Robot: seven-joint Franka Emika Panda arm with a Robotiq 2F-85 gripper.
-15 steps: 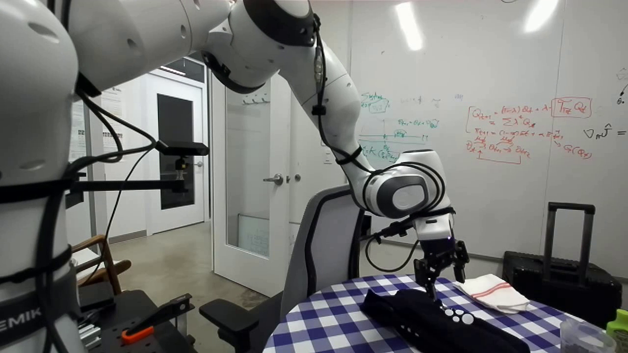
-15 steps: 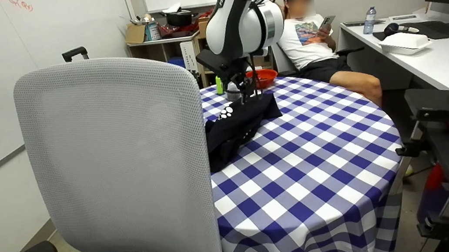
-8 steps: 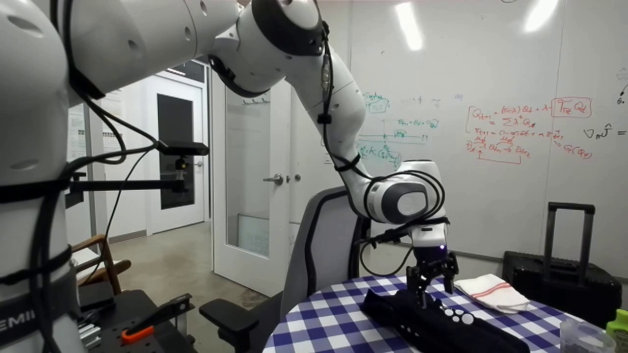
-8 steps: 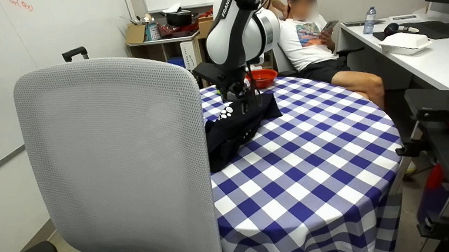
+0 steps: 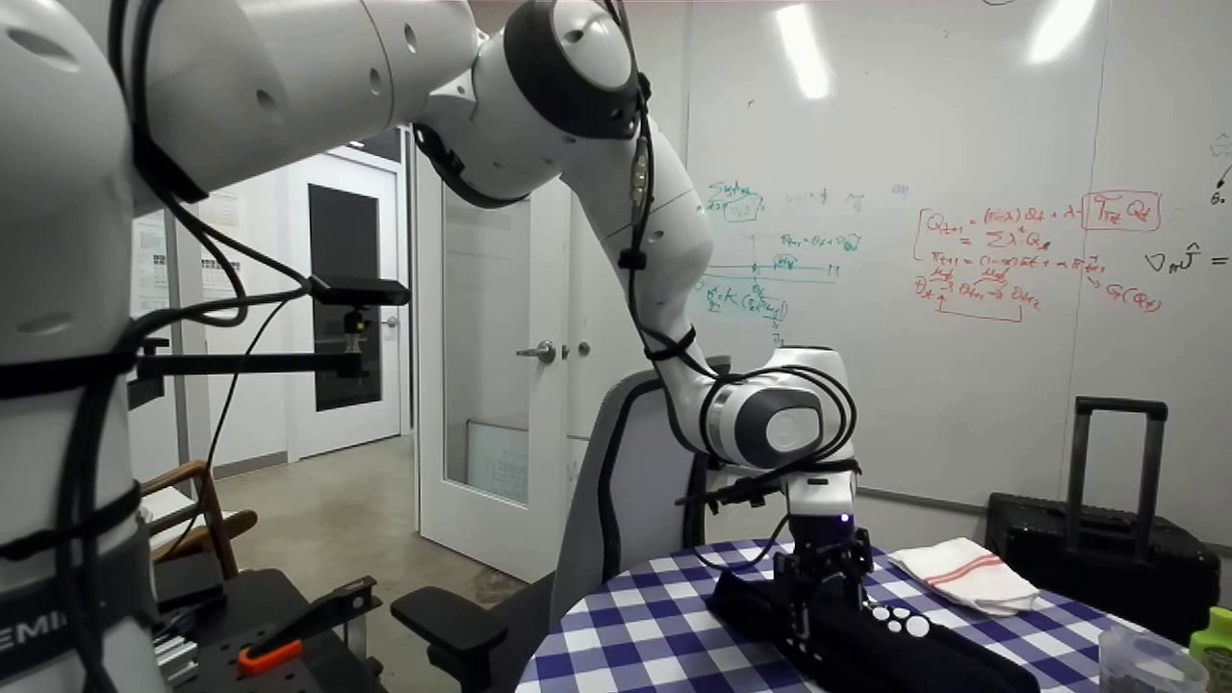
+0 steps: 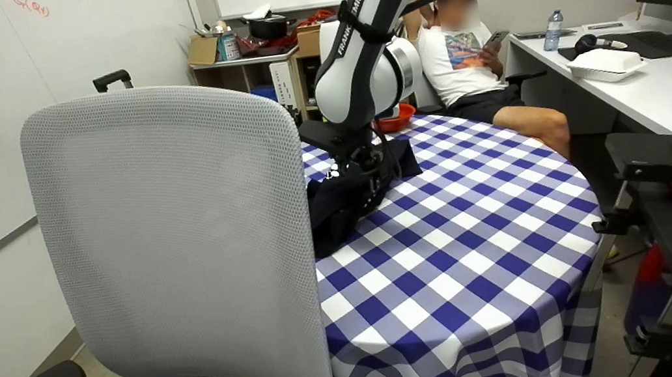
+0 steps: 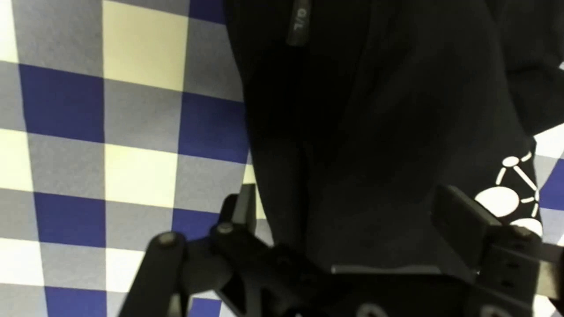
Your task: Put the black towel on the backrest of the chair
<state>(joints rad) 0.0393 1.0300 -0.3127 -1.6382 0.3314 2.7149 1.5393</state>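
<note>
The black towel (image 5: 924,664) is a bunched dark cloth with white printed dots, lying on the round checkered table (image 5: 630,630). It also shows in an exterior view (image 6: 336,211) and in the wrist view (image 7: 374,132). My gripper (image 5: 830,606) is low over the towel's middle. In the wrist view the gripper (image 7: 348,204) is open, its fingers on either side of a strip of cloth. One finger (image 7: 245,207) is just beyond the towel's edge; the other is over cloth beside the white print. The grey mesh chair backrest (image 6: 177,230) stands upright at the table's edge, with nothing on it.
A folded white cloth with red stripes (image 5: 967,575) lies behind the towel. A clear cup (image 5: 1145,664) and a green bottle (image 5: 1213,640) stand at the table's near side in an exterior view. A red bowl (image 6: 397,118) is at the far edge. A person (image 6: 462,59) sits beyond.
The gripper has moved down, and a little toward the chair, from above the towel to around its middle. The fingers stay open. The towel and chair look unmoved.
</note>
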